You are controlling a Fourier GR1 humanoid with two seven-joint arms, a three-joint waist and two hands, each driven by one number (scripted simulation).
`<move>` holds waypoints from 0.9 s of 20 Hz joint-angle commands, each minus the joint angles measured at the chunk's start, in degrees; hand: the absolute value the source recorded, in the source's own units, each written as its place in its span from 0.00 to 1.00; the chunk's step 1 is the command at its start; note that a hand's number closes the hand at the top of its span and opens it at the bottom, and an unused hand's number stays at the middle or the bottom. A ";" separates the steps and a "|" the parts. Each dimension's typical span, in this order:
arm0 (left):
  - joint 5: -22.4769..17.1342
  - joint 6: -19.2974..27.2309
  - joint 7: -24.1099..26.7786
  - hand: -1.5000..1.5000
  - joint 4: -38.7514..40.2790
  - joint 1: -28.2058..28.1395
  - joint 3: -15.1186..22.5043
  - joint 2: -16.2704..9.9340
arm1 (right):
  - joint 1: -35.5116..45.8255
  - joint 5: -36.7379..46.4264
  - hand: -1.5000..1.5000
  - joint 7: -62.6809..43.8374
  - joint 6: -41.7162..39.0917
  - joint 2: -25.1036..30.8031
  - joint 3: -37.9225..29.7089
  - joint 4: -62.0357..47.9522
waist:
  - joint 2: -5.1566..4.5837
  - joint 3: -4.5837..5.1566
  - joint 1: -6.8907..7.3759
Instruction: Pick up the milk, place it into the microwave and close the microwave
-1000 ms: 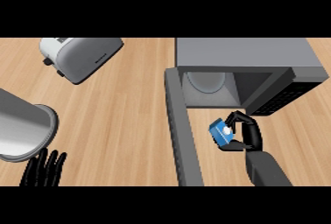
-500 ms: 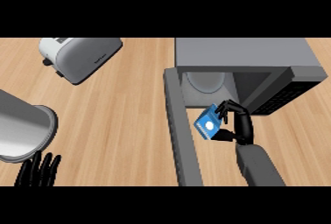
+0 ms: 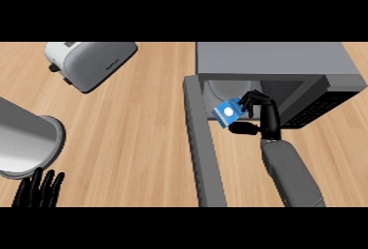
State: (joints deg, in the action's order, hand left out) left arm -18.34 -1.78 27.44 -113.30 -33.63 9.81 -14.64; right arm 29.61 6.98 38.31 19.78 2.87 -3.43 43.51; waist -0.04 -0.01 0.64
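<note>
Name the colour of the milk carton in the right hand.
Blue with a white round mark, head view.

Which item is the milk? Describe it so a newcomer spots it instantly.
Find the grey microwave at the upper right, its door swung open toward the view's lower edge. Just in front of its open cavity, the right hand curls around a small carton: that is the milk. It is the only bright blue thing here, with a white round mark on its face.

The right hand (image 3: 263,114) covered part of the milk (image 3: 229,112). The left hand (image 3: 39,189) and the steel pot (image 3: 25,141) were cut off at the frame edges. The microwave (image 3: 277,63) interior was largely shadowed.
</note>
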 commanded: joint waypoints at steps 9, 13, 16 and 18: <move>0.26 -3.35 0.46 0.00 4.52 3.78 -0.34 0.20 | 19.09 7.81 1.00 -4.64 12.14 4.49 -2.56 -23.42 | -0.93 -0.06 2.34; 0.47 -0.74 -4.14 0.00 3.65 8.22 -0.70 0.69 | 23.01 8.63 1.00 -3.92 12.55 7.38 -3.48 -28.93 | -1.44 -0.13 2.76; -0.58 -1.42 -3.94 0.00 2.87 7.60 -1.72 0.26 | 26.06 10.18 1.00 -6.38 16.43 8.39 -3.25 -31.84 | -1.65 -0.14 3.72; 1.63 0.02 -5.96 0.00 1.83 8.02 -2.05 -1.09 | 27.37 11.40 1.00 -7.42 19.45 9.39 -2.74 -32.85 | -1.89 -0.19 4.07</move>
State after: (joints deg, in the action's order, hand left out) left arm -18.44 -3.12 23.68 -110.41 -26.83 8.08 -14.80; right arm 53.67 16.54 32.63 35.50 10.05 -6.41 14.00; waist -1.53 -0.14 3.95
